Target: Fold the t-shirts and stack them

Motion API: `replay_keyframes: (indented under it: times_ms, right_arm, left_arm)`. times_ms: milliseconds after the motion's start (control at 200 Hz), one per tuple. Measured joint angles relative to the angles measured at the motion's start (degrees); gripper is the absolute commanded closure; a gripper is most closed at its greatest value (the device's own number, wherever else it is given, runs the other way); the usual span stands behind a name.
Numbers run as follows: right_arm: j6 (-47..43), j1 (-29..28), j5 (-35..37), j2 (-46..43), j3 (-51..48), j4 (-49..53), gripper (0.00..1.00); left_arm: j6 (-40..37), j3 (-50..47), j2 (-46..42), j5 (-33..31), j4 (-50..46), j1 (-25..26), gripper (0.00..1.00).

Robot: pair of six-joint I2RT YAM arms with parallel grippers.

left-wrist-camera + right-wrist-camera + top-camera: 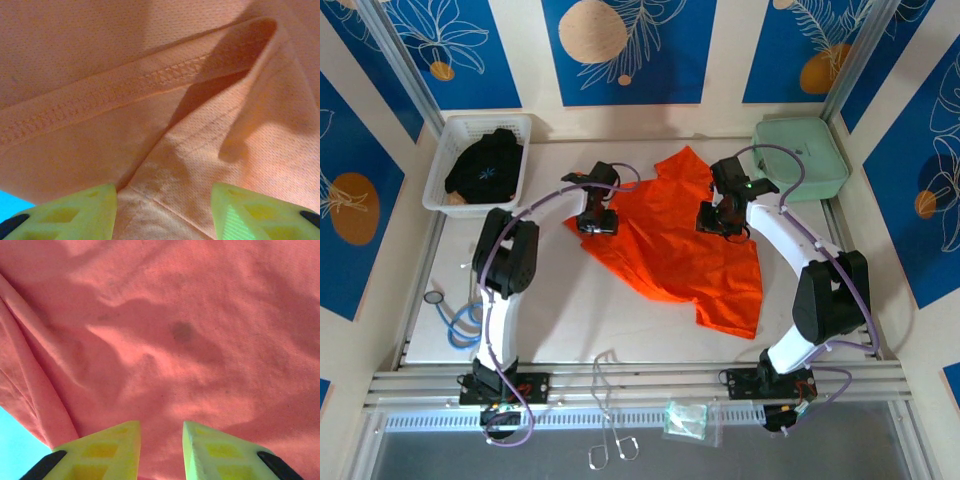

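Two robot arms work over a bright orange t-shirt point(670, 250) lying crumpled and unfolded across the middle of a white table point(570, 310). At the far left corner, a white basket point(490, 121) holds a black garment point(485, 170) bundled in a heap, a small pale-blue star-like mark showing on top. Near the left edge of the table, a blue stethoscope point(460, 320) lies beside the left arm.

The left claw point(597, 222) is down at the orange t-shirt's left edge. Its wrist camera shows the yellow fingers point(90, 205) standing wide apart, a raised fold of the orange cloth running up between them and a stitched hem crossing just beyond the tips.

The shirt spreads from a point at the far side down to a corner near the right arm's base, with creases across its middle.

The right claw point(715, 220) is raised over the shirt's far right part. Its yellow fingers point(110, 445) stand with only a narrow gap, rumpled orange cloth showing in that gap and beyond; they do not pinch the cloth.

At the far right corner sits a mint-green case point(800, 160), apart from the shirt. A clear plastic bag point(685, 420) lies on the near rail between the two arm bases.
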State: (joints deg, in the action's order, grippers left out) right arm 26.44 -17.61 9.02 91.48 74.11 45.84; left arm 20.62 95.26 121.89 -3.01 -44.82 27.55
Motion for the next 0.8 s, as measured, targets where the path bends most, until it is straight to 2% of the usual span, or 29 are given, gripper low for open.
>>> replay_keyframes:
  times_ms: [110,455,796]
  right_arm:
    - [0.0,0.0,0.0,0.0,0.0,0.0,0.72]
    - [0.0,0.2,0.0,0.0,0.0,0.0,0.74]
    - [0.0,0.3,0.0,0.0,-0.1,0.0,0.74]
  left_arm:
    - [-0.2,0.5,1.6,-0.3,0.0,-0.1,0.51]
    - [-1.1,0.5,1.9,-0.5,0.1,-0.1,0.78]
    - [-1.3,0.3,1.5,-0.8,0.0,-0.1,0.86]
